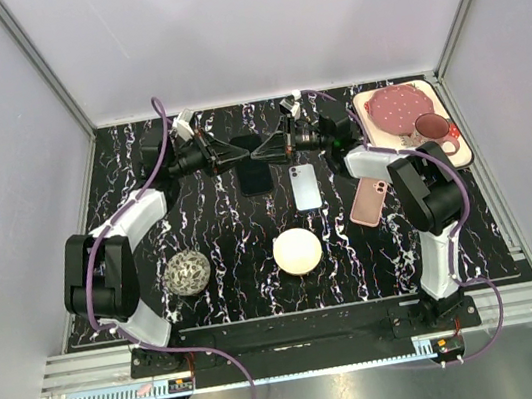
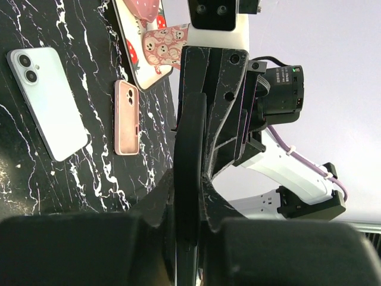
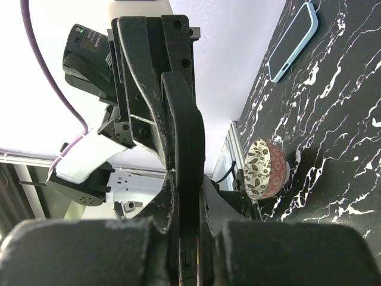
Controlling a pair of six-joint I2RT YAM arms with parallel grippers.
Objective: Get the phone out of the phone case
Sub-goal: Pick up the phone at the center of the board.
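A black phone in its black case (image 1: 255, 175) is held flat above the table's back middle, between both grippers. My left gripper (image 1: 236, 152) is shut on its left end and my right gripper (image 1: 265, 148) is shut on its right end, tip to tip. In the left wrist view the black cased phone (image 2: 190, 137) shows edge-on between my fingers (image 2: 156, 196), with the right gripper (image 2: 214, 71) beyond. In the right wrist view the same cased phone (image 3: 186, 137) is clamped edge-on, with a side button showing low on its edge. I cannot tell phone from case.
A light blue phone (image 1: 304, 186) lies on the table just right of the held one. A pink cased phone (image 1: 370, 200) lies further right. A strawberry-print tray (image 1: 383, 127) with a mug (image 1: 434, 128) is back right. A patterned bowl (image 1: 188, 271) and a white round object (image 1: 298, 251) sit in front.
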